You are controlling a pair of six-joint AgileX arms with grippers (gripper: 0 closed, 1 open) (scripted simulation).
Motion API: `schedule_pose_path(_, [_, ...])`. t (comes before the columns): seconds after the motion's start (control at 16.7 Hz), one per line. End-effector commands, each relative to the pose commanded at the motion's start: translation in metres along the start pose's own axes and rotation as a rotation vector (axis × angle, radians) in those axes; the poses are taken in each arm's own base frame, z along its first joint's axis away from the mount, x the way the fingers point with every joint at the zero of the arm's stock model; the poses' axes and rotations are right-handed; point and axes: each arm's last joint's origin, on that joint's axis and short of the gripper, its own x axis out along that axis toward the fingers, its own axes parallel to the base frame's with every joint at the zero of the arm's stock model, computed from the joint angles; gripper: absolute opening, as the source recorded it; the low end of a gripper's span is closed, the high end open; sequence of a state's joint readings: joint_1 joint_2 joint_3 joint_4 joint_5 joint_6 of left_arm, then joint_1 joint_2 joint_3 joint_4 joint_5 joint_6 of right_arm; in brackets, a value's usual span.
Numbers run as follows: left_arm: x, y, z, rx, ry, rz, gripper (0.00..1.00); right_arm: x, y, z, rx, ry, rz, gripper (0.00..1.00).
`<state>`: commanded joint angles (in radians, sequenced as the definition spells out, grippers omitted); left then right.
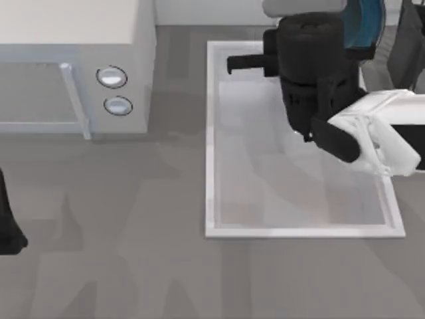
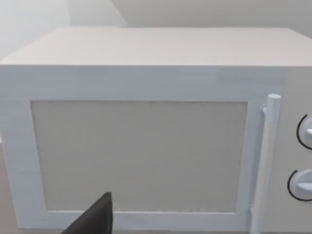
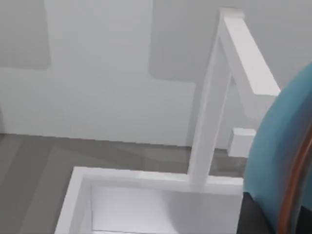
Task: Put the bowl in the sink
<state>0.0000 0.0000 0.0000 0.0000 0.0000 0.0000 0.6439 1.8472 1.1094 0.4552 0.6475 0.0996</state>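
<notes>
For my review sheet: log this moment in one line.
right pincer: holds bowl above sink far end | left arm: parked, table's left edge | bowl not yet in sink

White microwave (image 2: 146, 141) front, handle (image 2: 265, 161) beside two knobs (cut off); dark finger (image 2: 95, 219) below door
</notes>
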Motion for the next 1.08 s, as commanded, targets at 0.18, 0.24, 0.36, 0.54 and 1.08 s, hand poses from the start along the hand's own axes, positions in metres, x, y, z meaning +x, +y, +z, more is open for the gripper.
schedule_pose_path(0.18, [0.000,0.000,0.000,0.000,0.000,0.000,1.00,-0.030,-0.023,-0.006,0.040,-0.111,-0.011,0.00])
schedule_pose_path(0.24, [0.000,0.000,0.000,0.000,0.000,0.000,1.00,-0.039,-0.029,-0.008,0.052,-0.140,-0.013,0.00])
schedule_pose_path(0.36, [0.000,0.000,0.000,0.000,0.000,0.000,1.00,-0.053,-0.040,-0.013,0.069,-0.184,-0.015,0.00])
schedule_pose_path(0.54, [0.000,0.000,0.000,0.000,0.000,0.000,1.00,-0.064,-0.048,-0.016,0.082,-0.216,-0.014,0.00])
schedule_pose_path(1.08, [0.000,0.000,0.000,0.000,0.000,0.000,1.00,-0.054,-0.044,-0.034,0.073,-0.206,-0.023,0.00])
